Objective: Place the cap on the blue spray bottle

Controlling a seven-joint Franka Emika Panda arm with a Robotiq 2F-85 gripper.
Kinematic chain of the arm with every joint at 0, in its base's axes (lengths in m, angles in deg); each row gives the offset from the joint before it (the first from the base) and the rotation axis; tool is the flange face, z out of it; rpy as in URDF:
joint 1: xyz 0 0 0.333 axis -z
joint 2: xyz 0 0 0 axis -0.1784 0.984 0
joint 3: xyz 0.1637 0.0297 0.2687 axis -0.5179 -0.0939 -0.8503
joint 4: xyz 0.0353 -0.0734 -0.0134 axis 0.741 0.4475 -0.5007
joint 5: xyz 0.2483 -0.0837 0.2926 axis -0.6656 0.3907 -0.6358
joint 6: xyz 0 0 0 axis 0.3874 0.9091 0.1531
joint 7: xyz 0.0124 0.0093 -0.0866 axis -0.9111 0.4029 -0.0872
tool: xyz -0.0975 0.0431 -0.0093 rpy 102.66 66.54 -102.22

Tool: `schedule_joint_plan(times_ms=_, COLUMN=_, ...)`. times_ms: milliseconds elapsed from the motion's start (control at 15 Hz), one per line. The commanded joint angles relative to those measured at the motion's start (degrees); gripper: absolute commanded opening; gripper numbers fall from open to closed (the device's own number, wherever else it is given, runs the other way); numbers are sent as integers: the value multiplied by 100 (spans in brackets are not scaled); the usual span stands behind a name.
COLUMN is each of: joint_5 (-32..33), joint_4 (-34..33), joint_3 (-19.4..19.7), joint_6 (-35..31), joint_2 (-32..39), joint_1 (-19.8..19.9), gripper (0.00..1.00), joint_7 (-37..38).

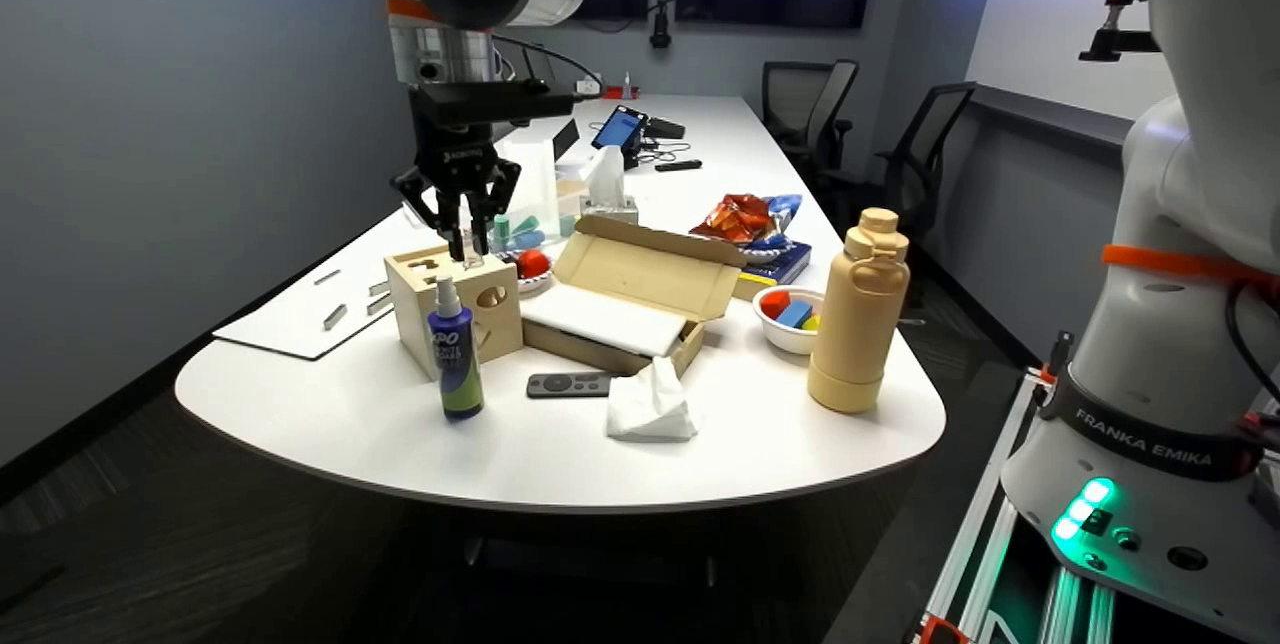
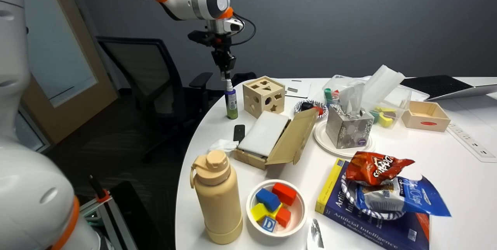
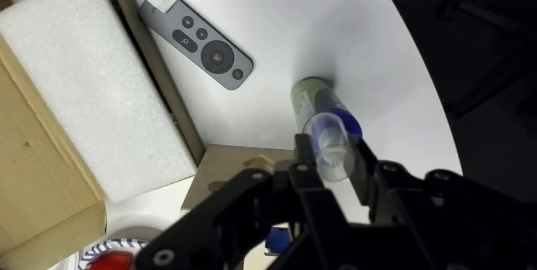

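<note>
The blue spray bottle (image 1: 456,364) stands upright near the table's rounded end, with a blue and green body and a whitish nozzle; it also shows in an exterior view (image 2: 231,104) and in the wrist view (image 3: 308,98). My gripper (image 1: 468,242) points down and is shut on a clear cap (image 3: 334,163), one finger on each side. In an exterior view the gripper (image 2: 226,72) is just above the nozzle, slightly to one side. In the wrist view the cap overlaps the bottle's top, and the nozzle shows blurred through it. Whether cap and nozzle touch is unclear.
A wooden shape box (image 2: 264,96) stands close beside the bottle. A remote (image 1: 570,385), a crumpled tissue (image 1: 652,404) and an open cardboard box (image 1: 640,269) with white foam lie near. A tan jug (image 1: 860,314) and a bowl of blocks (image 2: 277,208) stand farther off.
</note>
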State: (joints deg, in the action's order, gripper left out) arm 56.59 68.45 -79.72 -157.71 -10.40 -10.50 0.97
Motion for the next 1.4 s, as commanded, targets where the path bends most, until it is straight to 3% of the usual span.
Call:
schedule_joint_plan(times_ms=0, joint_5=-167, joint_4=-155, joint_3=-76, joint_6=-215, joint_2=98, joint_1=60, gripper=6, joint_7=-209)
schedule_joint_plan(times_ms=800, joint_5=-103, joint_4=-331, joint_3=-25, joint_6=-848, joint_2=433, joint_1=-48, gripper=6, joint_7=-331)
schedule_joint_plan(times_ms=1333, joint_5=22, joint_4=-368, joint_3=54, joint_6=-829, joint_2=490, joint_1=-121, gripper=6, joint_7=-252)
